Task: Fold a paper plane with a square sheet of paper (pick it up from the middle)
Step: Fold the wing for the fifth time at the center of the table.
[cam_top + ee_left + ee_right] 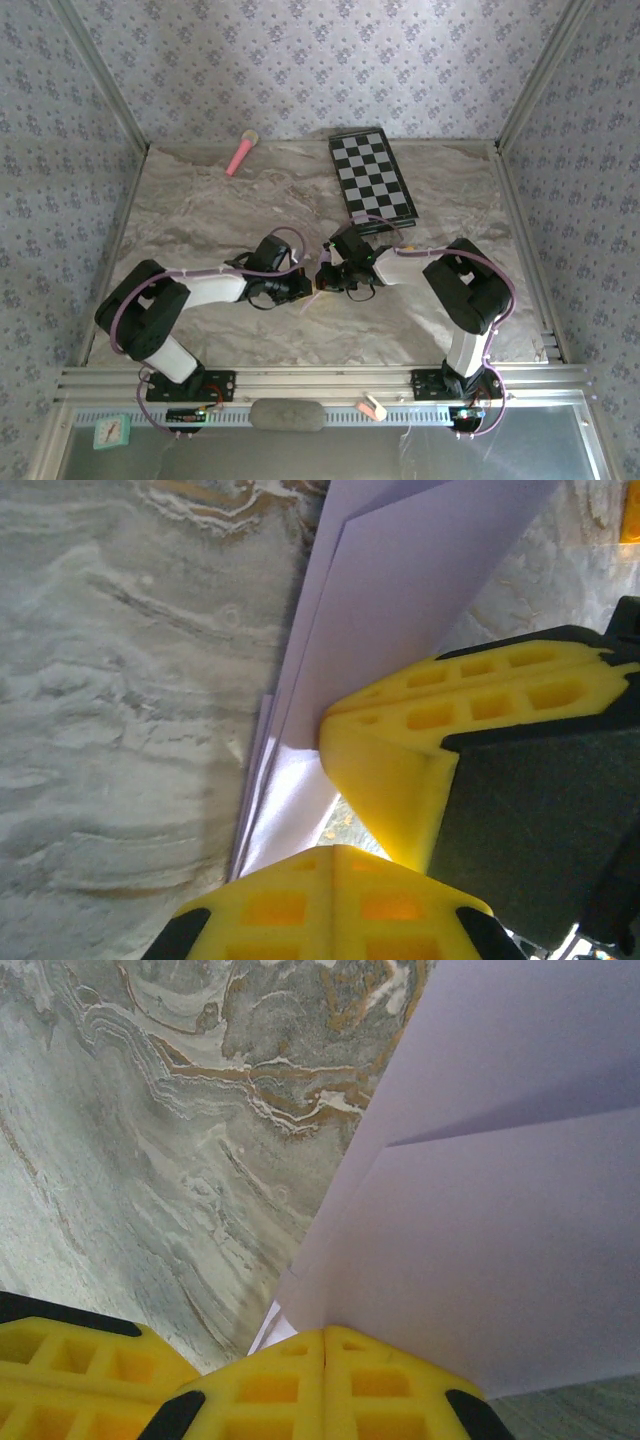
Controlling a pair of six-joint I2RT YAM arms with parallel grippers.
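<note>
Mid-fold, at table centre: the square sheet of paper (500, 1260), creased into layered flaps, is held by your left gripper (306, 288) and right gripper (330, 278), each with its fingers clamped together on the paper's edge. The next move likely calls for aligned, gentle creasing. The checkered board (372, 175) and pink stick (241, 152) lie well apart and obstruct nothing.

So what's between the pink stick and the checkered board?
Nothing. In the top view, the marbled table between the pink stick and the checkered board is bare.
</note>
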